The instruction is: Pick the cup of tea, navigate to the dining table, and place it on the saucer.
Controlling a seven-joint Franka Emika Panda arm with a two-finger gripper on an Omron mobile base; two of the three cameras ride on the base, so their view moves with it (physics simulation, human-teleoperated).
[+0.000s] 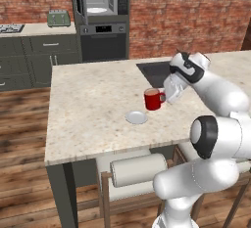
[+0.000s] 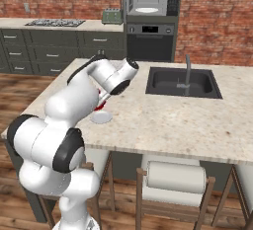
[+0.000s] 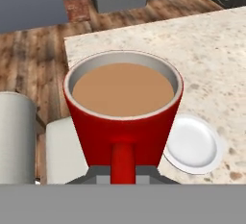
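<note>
Brick-walled kitchen is surrounding the tabletop, where the claw is gripping the cup of tea by its handle, raised just beside the saucer near the front edge.

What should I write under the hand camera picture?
Gripper holds the red cup of tea by its handle above the table, beside the saucer.

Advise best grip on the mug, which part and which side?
The handle, from the side it points to. The mug stands upright and full of tea, so its mouth is no place for a finger, and the handle juts straight at the gripper, whose jaws are shut on it; the saucer lies clear beside.
</note>
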